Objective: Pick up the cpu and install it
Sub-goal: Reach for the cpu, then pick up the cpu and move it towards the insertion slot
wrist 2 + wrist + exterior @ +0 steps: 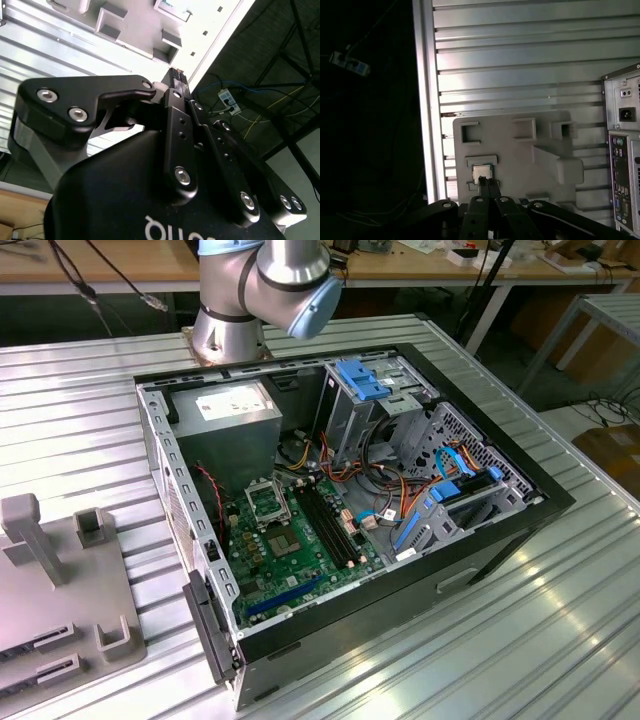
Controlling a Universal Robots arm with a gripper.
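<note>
— What is hard to make out?
— The cpu [481, 172]. In the first wrist view the tips of the fingers [483, 187] cover its nearest edge, so I cannot tell whether they touch it or hang above it. The computer case [623, 150] is cut by the frame there, with just its rear panel and ports showing. In the exterior view the arm [262, 280] is cut off above its base joints, and the grey holder plate [100, 585] runs out of frame.
— And the fingers?
— Two fingers [175, 115], pressed together at the tips in both wrist views, with nothing gripped between them.
— Where is the cpu?
— It lies flat in a recess of the holder plate, just beyond the fingertips. The case stands well off to one side of them on the ribbed metal worktop [520, 60].
— Counts?
— One cpu, one plate and one case. Inside the case there is one green motherboard [300, 550] with one silver-framed socket [265, 502]
</note>
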